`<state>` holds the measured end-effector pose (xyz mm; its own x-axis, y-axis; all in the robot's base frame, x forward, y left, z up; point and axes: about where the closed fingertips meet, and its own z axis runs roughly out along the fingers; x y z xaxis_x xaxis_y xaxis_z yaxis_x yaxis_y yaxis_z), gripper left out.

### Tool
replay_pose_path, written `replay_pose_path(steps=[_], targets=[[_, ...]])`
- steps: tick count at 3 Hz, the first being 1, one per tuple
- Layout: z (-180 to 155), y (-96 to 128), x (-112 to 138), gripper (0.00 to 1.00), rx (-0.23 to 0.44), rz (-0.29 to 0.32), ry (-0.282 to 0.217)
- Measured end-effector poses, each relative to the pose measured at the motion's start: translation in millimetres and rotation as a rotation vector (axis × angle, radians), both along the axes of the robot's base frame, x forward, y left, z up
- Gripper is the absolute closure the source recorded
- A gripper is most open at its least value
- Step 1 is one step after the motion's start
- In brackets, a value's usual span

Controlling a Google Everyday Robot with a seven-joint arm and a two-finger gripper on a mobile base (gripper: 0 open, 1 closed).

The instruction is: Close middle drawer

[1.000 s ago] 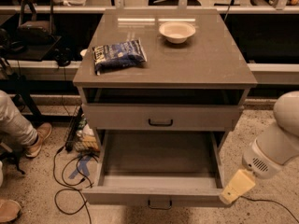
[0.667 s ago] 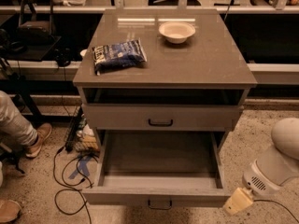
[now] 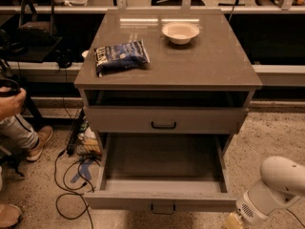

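Note:
The middle drawer is pulled far out of the grey cabinet. Its inside is plain grey and empty. A small black bar handle sits centred on its low front. My gripper is at the bottom right, just off the drawer's front right corner and low near the floor. Only its yellowish tip shows, and the picture's lower edge cuts it off. The white arm rises behind it to the right. The gripper holds nothing that I can see.
Above the open drawer, a taller drawer stands slightly out. A white bowl and a blue snack bag lie on the cabinet top. A person's hand and leg and cables are at left.
My gripper and arm have moved down and slightly left, toward the drawer's front right corner. The drawer has stayed open as before.

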<state>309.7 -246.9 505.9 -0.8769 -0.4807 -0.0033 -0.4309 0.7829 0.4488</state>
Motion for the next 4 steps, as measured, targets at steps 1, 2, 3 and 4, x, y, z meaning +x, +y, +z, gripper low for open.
replay_pose_path(steps=[1,2,3,4], targets=[[-49.3,7.2,11.1,1.0,-0.002,-0.103,-0.017],[-56.0,7.5,21.9,1.0,-0.005,-0.128,-0.054],[-55.6,7.7,20.4,1.0,-0.004,-0.125,-0.049],[-63.5,8.2,22.0,1.0,0.006,-0.139,-0.044]])
